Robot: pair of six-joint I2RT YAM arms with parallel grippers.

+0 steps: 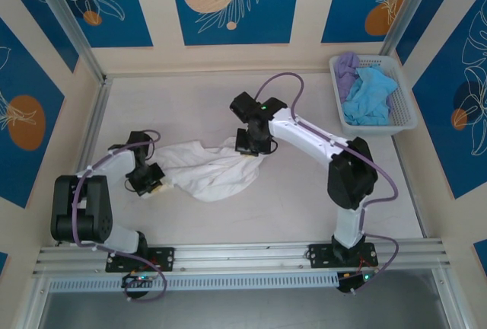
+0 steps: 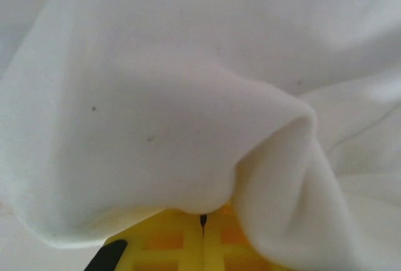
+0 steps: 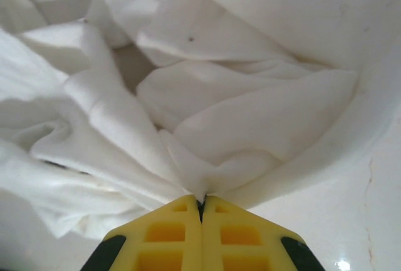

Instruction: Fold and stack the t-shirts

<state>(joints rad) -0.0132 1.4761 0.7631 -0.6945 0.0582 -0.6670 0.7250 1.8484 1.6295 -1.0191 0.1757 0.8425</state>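
White cloth, the large t-shirt [image 1: 209,169], lies crumpled on the table [image 1: 304,215] between the two arms. The left end effector [image 2: 202,217] is pinched on its left edge and the right end effector [image 3: 201,203] on a fold at its far right side. I'd call this the spreading step: next, lift and draw the ends apart until it lies flat. Bare table on the near and far sides gives room. The light blue t-shirt [image 1: 369,99] and lavender t-shirt [image 1: 348,66] sit in the basket [image 1: 409,112] at the far right, bunched together.

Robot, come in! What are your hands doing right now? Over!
Both shut on white shirt: left gripper, right gripper. Shirt crumpled, not folded yet. In basket: blue shirt, lavender shirt. Over.
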